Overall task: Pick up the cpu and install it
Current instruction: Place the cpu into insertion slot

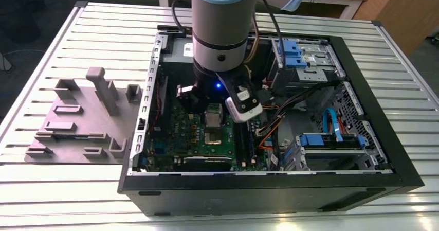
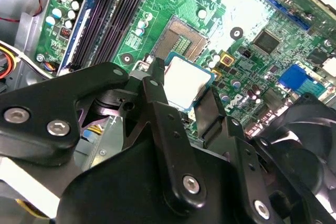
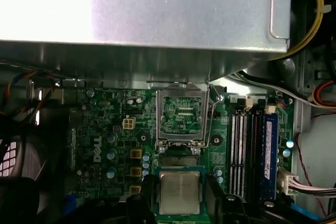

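My fingers (image 2: 156, 95) were closed on two opposite edges of the cpu (image 3: 179, 192), so my gripper (image 2: 184, 88) held it flat with its silvery top up. It hung over the green motherboard (image 3: 113, 129), just beside the open socket (image 2: 181, 38). Long memory slots (image 3: 240, 150) ran alongside the socket, and the grey power-supply box (image 3: 157, 19) sat beyond it.

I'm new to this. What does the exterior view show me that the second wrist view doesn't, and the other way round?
Exterior view: the arm reaching into the open computer case, and a grey fixture on the slatted table. Second wrist view: the gripper clamped on the cpu, near the open socket. Both: the green motherboard.
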